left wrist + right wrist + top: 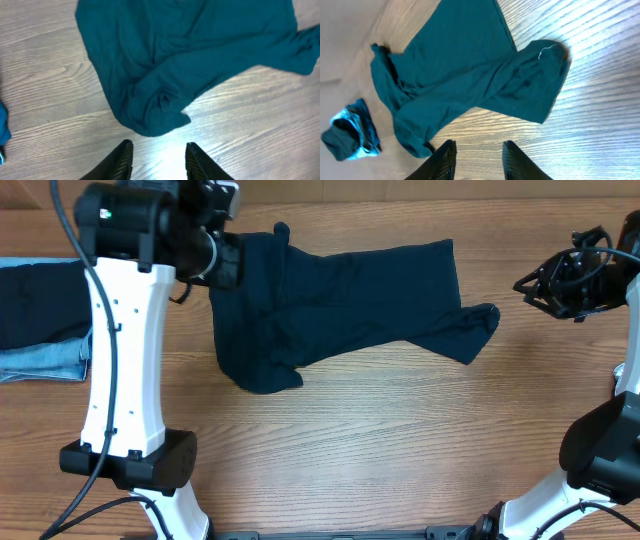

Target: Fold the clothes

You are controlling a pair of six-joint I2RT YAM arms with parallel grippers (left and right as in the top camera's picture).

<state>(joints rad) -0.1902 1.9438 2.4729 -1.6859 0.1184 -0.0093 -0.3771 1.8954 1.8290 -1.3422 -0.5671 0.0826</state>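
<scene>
1. Navy shirt [340,300] lies spread out but rumpled on the far half of the table [400,450], between the two arms. It is unfolded, with creases running across its middle.
2. At the table's left edge sits a pile of denim pieces [40,320] — dark navy on top of light blue — well apart from the shirt.
3. From overhead, the left arm's white link [125,370] crosses between pile and shirt, and its black wrist hides the shirt's upper left corner.
4. The left gripper [159,150] hangs high over the shirt's upper left part. Its fingers are apart with nothing between them.
5. The right gripper [479,150] is likewise spread and empty over bare table, off the shirt's right end.
6. The shirt's long axis runs left to right across the table. A narrower end [480,330] points right toward the right arm, while a rounded, bunched lobe [265,375] sags toward the near edge on the left.
7. The tabletop is light brown wood grain, with bright glare in both wrist views. Past its far edge the right wrist view shows a plain pale surface — what it is cannot be told.
</scene>
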